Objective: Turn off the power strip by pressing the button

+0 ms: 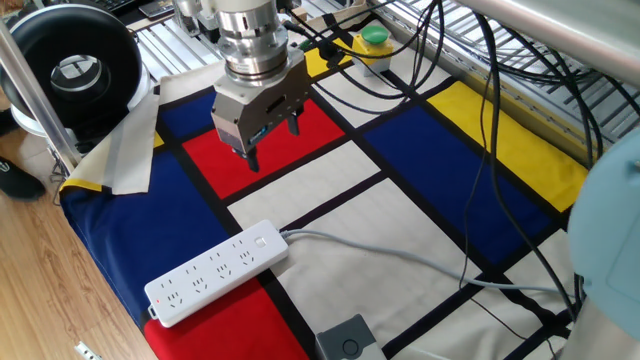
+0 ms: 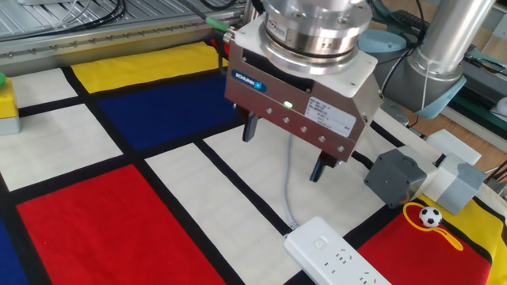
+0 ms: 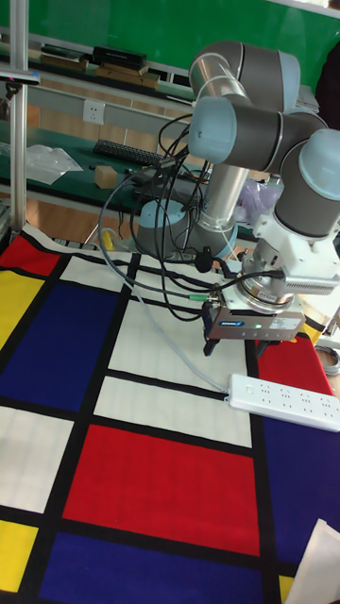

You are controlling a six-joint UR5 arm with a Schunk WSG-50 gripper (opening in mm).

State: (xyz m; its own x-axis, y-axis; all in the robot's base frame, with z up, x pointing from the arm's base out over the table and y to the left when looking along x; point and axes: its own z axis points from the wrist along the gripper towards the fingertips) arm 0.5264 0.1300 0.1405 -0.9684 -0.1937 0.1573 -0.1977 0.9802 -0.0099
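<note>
The long white power strip lies on the coloured cloth near its front edge, its pale grey cord running off to the right. Its button is a small flush spot at the cord end. My gripper hangs high above the strip's cord end and apart from it. It is open, with a wide gap between the two dark fingers and nothing in it. From the other side the gripper hovers above the cord, near the strip's end. The tall view shows the strip just below the gripper body.
A green round button on a yellow box stands at the back. A grey box sits at the front edge, also seen beside a white block. Black cables drape over the right side. A black round device stands at the far left.
</note>
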